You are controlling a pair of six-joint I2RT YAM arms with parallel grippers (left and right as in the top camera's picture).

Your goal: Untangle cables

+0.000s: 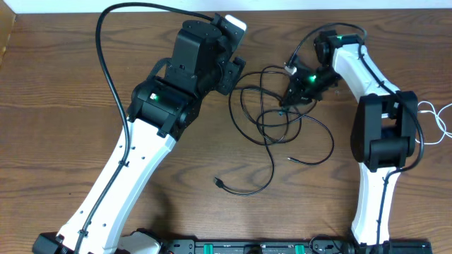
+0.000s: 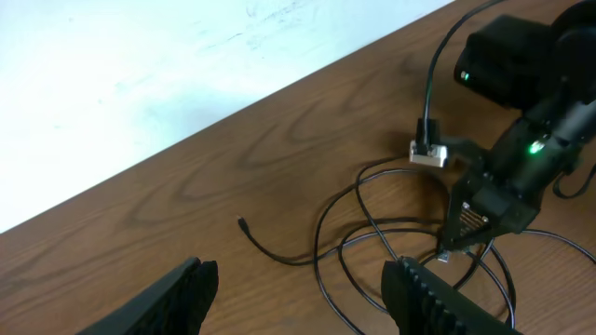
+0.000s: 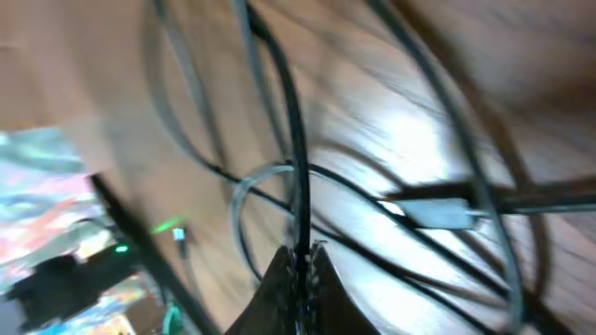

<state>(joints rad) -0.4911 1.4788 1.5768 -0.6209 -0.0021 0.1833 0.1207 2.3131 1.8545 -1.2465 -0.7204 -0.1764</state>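
Thin black cables [image 1: 272, 120] lie in tangled loops on the wooden table between the arms, with loose plug ends at the front [image 1: 219, 183] and right [image 1: 291, 158]. The white piece at the back is part of my right gripper's wrist camera; it also shows in the left wrist view [image 2: 427, 154]. My right gripper [image 1: 291, 99] is shut on a black cable [image 3: 296, 177] at the right side of the tangle, and the right wrist view [image 3: 303, 253] shows the cord pinched between the fingers. My left gripper [image 1: 236, 74] is open and empty at the tangle's left edge, and its fingers show in the left wrist view [image 2: 298, 284].
A thick black arm cable [image 1: 113, 42] arcs over the back left. A white cord [image 1: 434, 116] lies at the right table edge. The table's back edge meets a pale wall [image 2: 186, 65].
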